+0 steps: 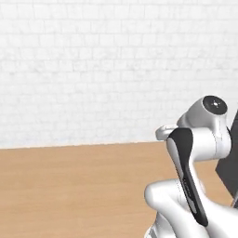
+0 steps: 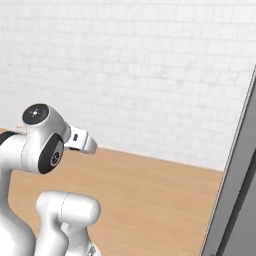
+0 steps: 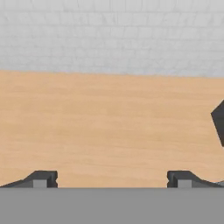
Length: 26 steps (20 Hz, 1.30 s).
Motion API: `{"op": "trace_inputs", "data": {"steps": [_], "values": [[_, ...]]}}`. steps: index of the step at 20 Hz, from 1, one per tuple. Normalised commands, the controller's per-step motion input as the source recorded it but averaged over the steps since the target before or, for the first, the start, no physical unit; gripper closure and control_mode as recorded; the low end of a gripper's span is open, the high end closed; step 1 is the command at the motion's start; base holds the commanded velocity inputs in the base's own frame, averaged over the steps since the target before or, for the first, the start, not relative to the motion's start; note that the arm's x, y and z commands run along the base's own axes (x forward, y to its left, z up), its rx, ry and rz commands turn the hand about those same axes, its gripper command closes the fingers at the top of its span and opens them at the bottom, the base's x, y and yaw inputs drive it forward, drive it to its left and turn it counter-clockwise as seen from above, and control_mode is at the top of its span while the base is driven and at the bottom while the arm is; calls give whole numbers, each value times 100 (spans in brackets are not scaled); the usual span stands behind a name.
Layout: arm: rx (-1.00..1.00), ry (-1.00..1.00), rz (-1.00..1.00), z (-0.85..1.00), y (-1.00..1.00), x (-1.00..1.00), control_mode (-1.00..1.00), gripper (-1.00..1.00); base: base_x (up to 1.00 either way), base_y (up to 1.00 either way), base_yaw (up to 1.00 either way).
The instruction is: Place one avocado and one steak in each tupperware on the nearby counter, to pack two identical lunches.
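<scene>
A white brick wall (image 1: 93, 69) is seen across the back, its courses faintly marked. A dark grey slanted panel (image 2: 235, 200) is cut off by the right edge of the right base view, and a dark corner (image 3: 220, 120) is seen at the hand view's right edge.

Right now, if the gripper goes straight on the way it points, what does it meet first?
Probably the floor: the open gripper points across bare wood toward the white brick wall. Nothing stands between; the dark object lies off to the side. Depth is unclear.
</scene>
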Motion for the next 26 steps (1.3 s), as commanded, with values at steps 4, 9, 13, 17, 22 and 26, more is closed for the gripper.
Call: {"op": "trace_inputs", "data": {"steps": [4,9,13,17,22,26], "values": [[0,0,0,0,0,0,100,-100,100,69,-68],[0,0,0,0,0,0,100,-100,97,64,-71],[0,0,0,0,0,0,100,-100,64,41,-82],[0,0,0,0,0,0,100,-100,50,30,-87],[0,0,0,0,0,0,100,-100,45,27,-88],[0,0,0,0,0,0,100,-100,44,26,-88]]}}
